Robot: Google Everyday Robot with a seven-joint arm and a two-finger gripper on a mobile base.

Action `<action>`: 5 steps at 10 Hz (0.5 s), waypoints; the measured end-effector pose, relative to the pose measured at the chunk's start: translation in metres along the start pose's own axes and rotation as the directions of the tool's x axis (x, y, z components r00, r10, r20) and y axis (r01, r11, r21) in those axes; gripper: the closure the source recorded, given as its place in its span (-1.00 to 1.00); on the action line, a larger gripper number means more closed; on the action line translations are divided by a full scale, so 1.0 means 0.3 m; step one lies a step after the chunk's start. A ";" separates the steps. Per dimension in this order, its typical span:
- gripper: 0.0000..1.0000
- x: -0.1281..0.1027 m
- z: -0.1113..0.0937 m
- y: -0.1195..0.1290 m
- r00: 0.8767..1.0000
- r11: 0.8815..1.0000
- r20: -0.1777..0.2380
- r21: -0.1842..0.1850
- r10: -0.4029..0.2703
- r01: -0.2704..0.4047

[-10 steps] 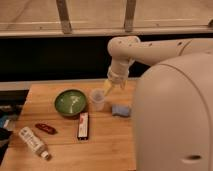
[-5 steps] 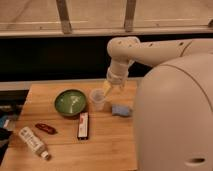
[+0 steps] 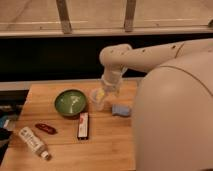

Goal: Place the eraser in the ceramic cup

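The eraser (image 3: 83, 125), a flat oblong bar with black sides and a white face with a reddish stripe, lies on the wooden table (image 3: 70, 150) just in front of the green bowl (image 3: 70, 102). The ceramic cup (image 3: 98, 99), small and whitish, stands to the right of the bowl. My gripper (image 3: 107, 93) hangs from the white arm right beside and slightly above the cup, on its right. It is well apart from the eraser.
A small blue-grey pad (image 3: 120, 110) lies right of the cup. A small red oval object (image 3: 45, 128) and a white tube (image 3: 34, 143) lie at the front left. My large white body (image 3: 175, 120) fills the right side and hides the table there.
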State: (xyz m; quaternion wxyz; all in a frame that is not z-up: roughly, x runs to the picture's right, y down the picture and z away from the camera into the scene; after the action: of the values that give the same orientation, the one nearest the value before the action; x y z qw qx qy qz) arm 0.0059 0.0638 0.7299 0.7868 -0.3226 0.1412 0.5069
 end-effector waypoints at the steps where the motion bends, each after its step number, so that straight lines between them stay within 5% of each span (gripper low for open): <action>1: -0.25 0.025 0.050 0.052 0.999 0.999 -0.006 0.012 0.038 -0.037; 5: -0.25 0.090 0.216 0.208 0.993 0.993 -0.013 0.006 0.117 -0.117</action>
State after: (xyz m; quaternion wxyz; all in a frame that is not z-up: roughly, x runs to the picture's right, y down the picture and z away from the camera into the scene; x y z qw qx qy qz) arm -0.0444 0.1423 0.7410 0.7557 -0.3151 0.1662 0.5495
